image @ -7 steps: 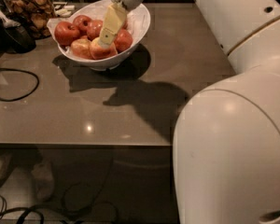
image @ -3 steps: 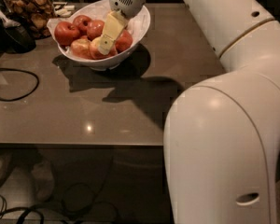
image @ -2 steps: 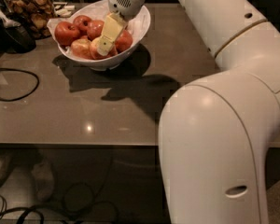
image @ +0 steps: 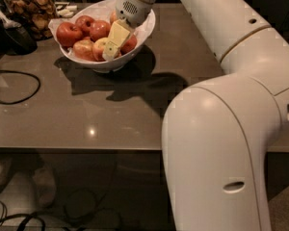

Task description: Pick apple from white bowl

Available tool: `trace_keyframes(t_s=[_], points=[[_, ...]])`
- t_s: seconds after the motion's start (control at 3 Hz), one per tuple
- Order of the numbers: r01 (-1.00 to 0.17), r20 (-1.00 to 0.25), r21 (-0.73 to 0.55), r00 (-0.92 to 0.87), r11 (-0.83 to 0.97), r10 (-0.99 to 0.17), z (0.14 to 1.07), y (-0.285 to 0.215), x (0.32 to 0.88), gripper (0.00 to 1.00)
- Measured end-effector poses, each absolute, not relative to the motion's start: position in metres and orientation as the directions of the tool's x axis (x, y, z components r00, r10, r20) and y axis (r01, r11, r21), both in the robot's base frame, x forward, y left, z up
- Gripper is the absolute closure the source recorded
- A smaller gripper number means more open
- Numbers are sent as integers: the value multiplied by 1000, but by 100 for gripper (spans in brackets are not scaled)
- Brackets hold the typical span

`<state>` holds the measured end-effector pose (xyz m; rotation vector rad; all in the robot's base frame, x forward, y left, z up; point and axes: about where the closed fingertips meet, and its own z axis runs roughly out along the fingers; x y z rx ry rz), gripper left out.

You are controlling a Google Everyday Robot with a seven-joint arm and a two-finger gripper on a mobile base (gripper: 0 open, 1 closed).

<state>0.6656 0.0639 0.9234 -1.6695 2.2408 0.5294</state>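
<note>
The white bowl (image: 105, 64) stands at the back of the grey-brown table (image: 86, 114), left of centre, and holds several red apples (image: 68, 32). My gripper (image: 109, 53) reaches down into the right half of the bowl from above. Its cream-coloured tip rests among the apples, against a red-yellow apple (image: 99, 47) near the bowl's front. Another apple (image: 131, 43) lies just to the right of the gripper, partly hidden by it. My white arm (image: 221, 129) fills the right side of the view.
A clear jar of brown snacks (image: 31, 8) stands behind the bowl at the far left. A dark object (image: 12, 35) lies left of the bowl. A black cable (image: 19, 88) loops on the table's left. Cables and shoes lie on the floor below the front edge.
The gripper has sunk a little lower into the bowl among the apples. The arm's elbow has swung further left into the view. The apples and bowl have not moved.
</note>
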Motion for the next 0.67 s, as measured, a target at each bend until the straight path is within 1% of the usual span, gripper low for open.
trace_keyframes(t_s=[0.33, 0.67], points=[[-957, -444, 130, -289, 258, -848, 920, 65, 666, 20], [-965, -460, 119, -263, 235, -848, 932, 69, 663, 17]])
